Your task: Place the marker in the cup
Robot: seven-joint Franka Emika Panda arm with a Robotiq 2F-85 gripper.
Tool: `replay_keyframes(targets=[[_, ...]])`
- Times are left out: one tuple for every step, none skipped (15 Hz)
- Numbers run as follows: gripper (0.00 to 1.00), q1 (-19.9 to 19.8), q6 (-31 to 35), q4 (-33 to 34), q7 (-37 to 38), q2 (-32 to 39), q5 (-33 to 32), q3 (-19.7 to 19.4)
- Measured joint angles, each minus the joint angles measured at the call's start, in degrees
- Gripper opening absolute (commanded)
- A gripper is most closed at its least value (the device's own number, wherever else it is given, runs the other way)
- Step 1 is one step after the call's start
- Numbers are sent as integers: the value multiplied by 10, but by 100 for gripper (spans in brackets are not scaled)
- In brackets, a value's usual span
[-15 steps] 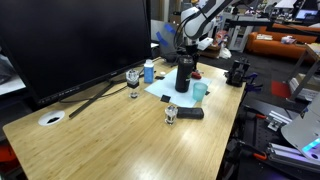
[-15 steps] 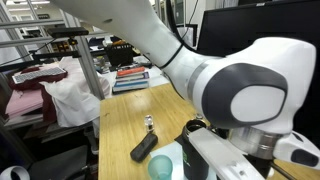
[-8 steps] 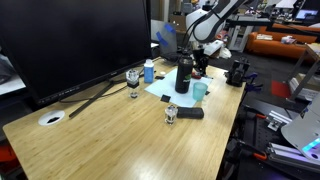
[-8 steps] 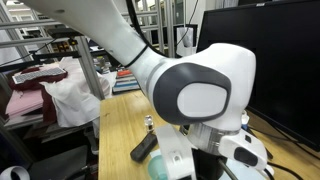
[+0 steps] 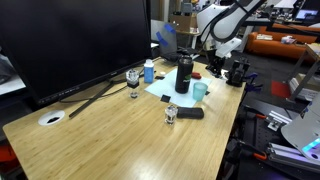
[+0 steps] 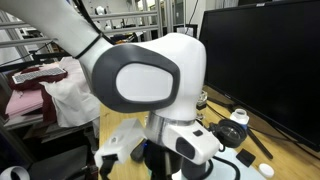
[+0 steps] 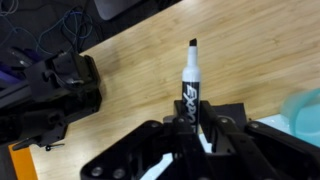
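Observation:
My gripper [image 7: 190,118] is shut on a black marker [image 7: 188,82], which stands up between the fingers over the bare wooden table in the wrist view. The teal cup [image 5: 200,90] stands on a light blue sheet beside a tall black bottle [image 5: 184,73]. In an exterior view my gripper [image 5: 216,62] hangs to the right of the cup, near the table's edge. The cup shows as a blurred teal patch at the right edge of the wrist view [image 7: 306,112]. In an exterior view my arm [image 6: 150,80] fills the picture and hides the cup.
A large monitor [image 5: 70,40] stands at the back. A small glass [image 5: 133,78] jar, a small blue bottle [image 5: 149,70], another small jar [image 5: 171,112] and a flat black object [image 5: 190,113] are near the cup. A black device [image 5: 237,72] sits at the table's edge.
My gripper has moved from behind the black bottle to the right, towards the table's edge, with the marker still in it.

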Motion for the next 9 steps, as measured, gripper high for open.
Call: replay_keyframes(targets=[[5,4,-17,-13,9,-18,-10,4],[5,6,-36,-23,12,-37,-18,10],[5,9,-56,-30,12,-54,-24,18],[5,10,-75,-34,7,-70,-26,28],[5,12,-88,-36,-5,-84,-23,38],[5,15,-100,-35,-18,-97,-20,50],[5,19,-115,-33,-30,-106,-17,61],[5,24,-139,-28,-45,-112,-10,72],[5,29,-165,-21,-59,-112,-7,83]])
